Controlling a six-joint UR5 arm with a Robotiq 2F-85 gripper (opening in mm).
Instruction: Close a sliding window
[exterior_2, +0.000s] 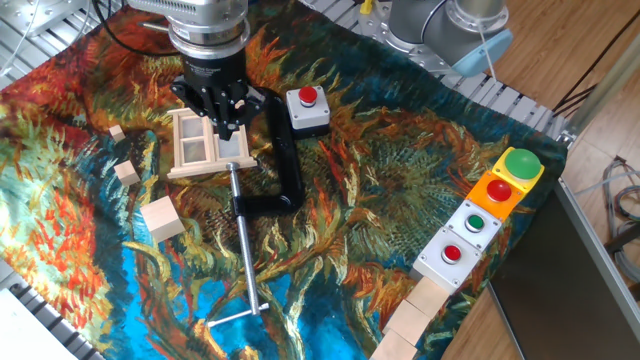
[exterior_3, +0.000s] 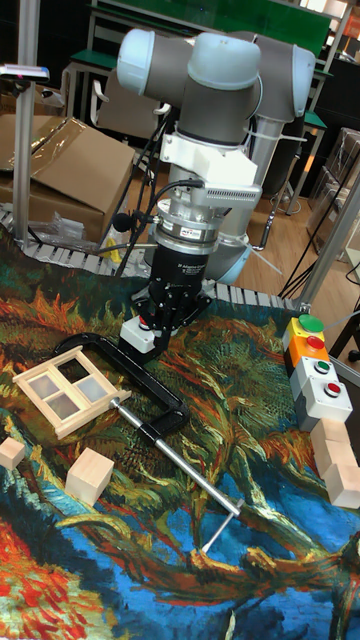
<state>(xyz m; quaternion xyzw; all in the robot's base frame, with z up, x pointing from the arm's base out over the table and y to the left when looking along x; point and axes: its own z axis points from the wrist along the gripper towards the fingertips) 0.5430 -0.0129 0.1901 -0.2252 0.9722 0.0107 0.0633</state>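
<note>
The sliding window (exterior_2: 203, 146) is a small pale wooden frame with square panes, lying flat on the colourful cloth at the left. In the tall fixed view the sliding window (exterior_3: 66, 389) lies left of the arm. My gripper (exterior_2: 226, 126) points down over the window's right edge, fingers together with nothing between them. The tall fixed view shows the gripper (exterior_3: 160, 344) raised off the cloth, to the right of the frame and apart from it.
A black C-clamp (exterior_2: 282, 165) with a long metal rod (exterior_2: 246, 255) lies just right of the window. A red-button box (exterior_2: 308, 110) stands behind it. Wooden cubes (exterior_2: 163, 219) sit at the left. More button boxes (exterior_2: 487, 205) and blocks (exterior_2: 418, 312) line the right edge.
</note>
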